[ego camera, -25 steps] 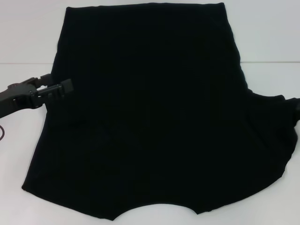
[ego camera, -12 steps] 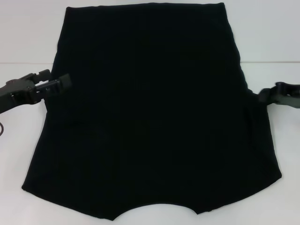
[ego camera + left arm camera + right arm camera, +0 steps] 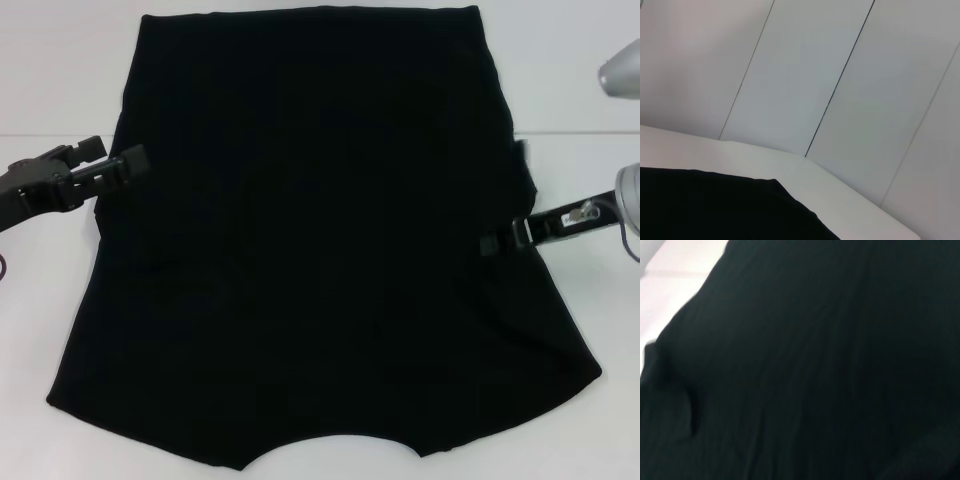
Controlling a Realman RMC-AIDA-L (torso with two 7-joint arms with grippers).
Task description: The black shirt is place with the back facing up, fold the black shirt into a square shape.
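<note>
Lying flat across centre of frame on white table (image 3: 40, 80): black shirt (image 3: 320, 240), left sleeve already tucked in, right sleeve still being folded in, neckline at bottom edge. Left pincer (image 3: 128, 166) at left middle edge of cloth, right pincer (image 3: 495, 243) at right middle; grip state: left open, right cannot tell. Risks: uneven pull from two sides skews fold; single layer pinched, tucked sleeve springs out; cloth drags, wrinkles.

The shirt (image 3: 320, 240) lies flat on the table (image 3: 60, 80), the left gripper (image 3: 125, 168) at its left edge, the right gripper (image 3: 500, 240) at its right edge.
</note>
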